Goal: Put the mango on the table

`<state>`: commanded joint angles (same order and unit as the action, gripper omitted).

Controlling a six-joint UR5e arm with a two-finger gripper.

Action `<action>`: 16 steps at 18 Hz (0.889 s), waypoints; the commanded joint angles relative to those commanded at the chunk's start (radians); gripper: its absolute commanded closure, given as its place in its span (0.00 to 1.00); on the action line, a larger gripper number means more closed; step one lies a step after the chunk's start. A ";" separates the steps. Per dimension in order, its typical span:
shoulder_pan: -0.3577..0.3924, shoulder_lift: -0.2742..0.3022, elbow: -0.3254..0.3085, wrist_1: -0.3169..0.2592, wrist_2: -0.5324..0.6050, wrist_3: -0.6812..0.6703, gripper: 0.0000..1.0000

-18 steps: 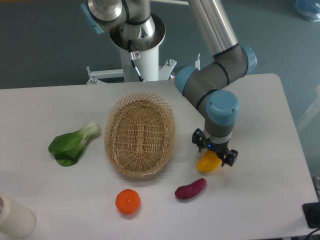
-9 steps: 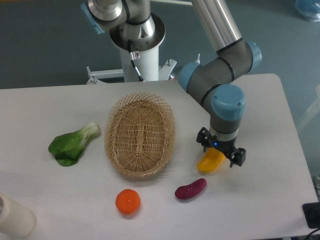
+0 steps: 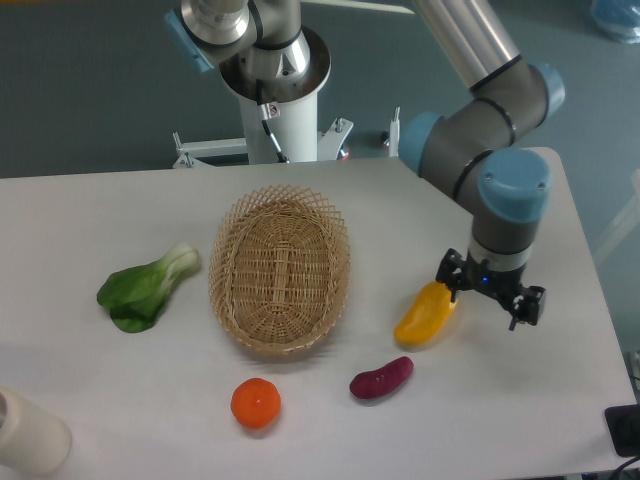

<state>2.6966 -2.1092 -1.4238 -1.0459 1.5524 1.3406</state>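
The yellow mango [image 3: 426, 314] lies on the white table [image 3: 560, 400], right of the basket, its orange end pointing toward the front left. My gripper [image 3: 490, 298] points down just right of the mango's upper end. It is open and holds nothing. Its left finger [image 3: 449, 279] stands well above the mango's tip; they do not touch.
An oval wicker basket [image 3: 280, 270] stands mid-table. A purple vegetable [image 3: 381, 378] lies just in front of the mango, with a round orange fruit [image 3: 255, 403] further left. A leafy green [image 3: 145, 290] is at the left, a white cylinder [image 3: 25, 435] at the front left corner.
The gripper let go of the mango and moved right, away from it. The mango now lies on the table, uncovered.
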 joint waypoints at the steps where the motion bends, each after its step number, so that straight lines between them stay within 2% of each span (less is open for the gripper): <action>1: 0.011 -0.006 0.015 -0.014 -0.009 0.003 0.00; 3: 0.041 -0.009 0.031 -0.019 -0.046 0.023 0.00; 6: 0.071 -0.008 0.034 -0.020 -0.066 0.138 0.00; 16: 0.071 -0.002 0.029 -0.017 -0.058 0.178 0.00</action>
<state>2.7673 -2.1108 -1.3943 -1.0631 1.4941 1.5187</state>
